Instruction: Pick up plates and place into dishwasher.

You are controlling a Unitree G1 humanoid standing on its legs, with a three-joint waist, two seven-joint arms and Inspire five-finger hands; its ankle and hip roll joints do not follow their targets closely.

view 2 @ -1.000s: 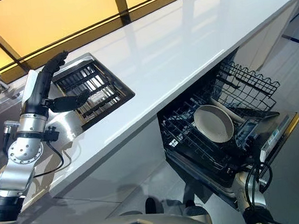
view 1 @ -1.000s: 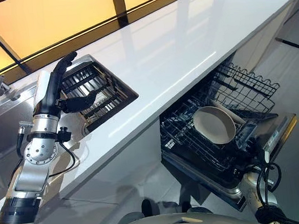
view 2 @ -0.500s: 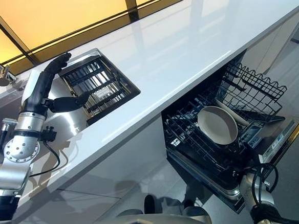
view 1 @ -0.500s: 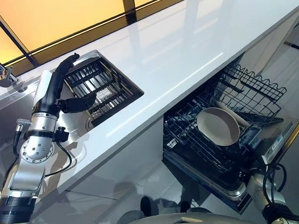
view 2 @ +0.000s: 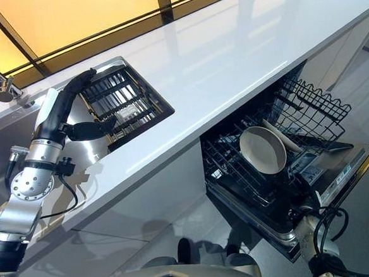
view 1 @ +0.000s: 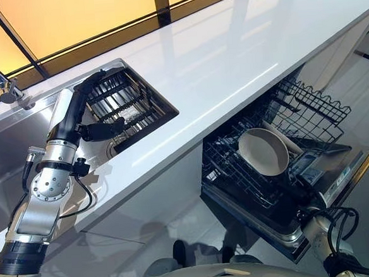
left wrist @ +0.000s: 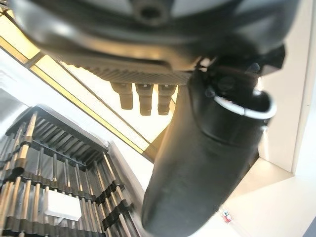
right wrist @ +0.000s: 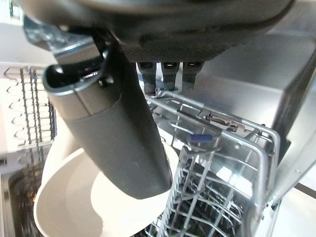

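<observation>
A cream plate [view 1: 263, 151] stands on edge in the dishwasher's lower rack [view 1: 312, 107], with a second pale plate [view 1: 286, 138] leaning just behind it. My right hand [right wrist: 113, 138] is low by that rack, thumb and fingers straight, and its thumb shows in front of the cream plate [right wrist: 69, 202] without curling round it. My left hand [view 1: 81, 111] is raised over the sink's black drying rack [view 1: 128, 104], fingers straight, thumb out to the side, holding nothing. The same rack's bars [left wrist: 44, 168] lie past the left hand's fingers [left wrist: 140, 98].
The long white counter [view 1: 229, 53] runs above the open dishwasher, whose door [view 1: 342, 172] juts out over the floor. A tap [view 1: 0, 81] stands at the steel sink's [view 1: 8, 157] far left. A small white thing [left wrist: 61, 212] lies among the drying rack's bars.
The camera has shifted a little. My left hand has leaned slightly toward the sink's rack, its fingers now over the rack's near corner. The cream plate in the dishwasher has moved slightly toward the counter.
</observation>
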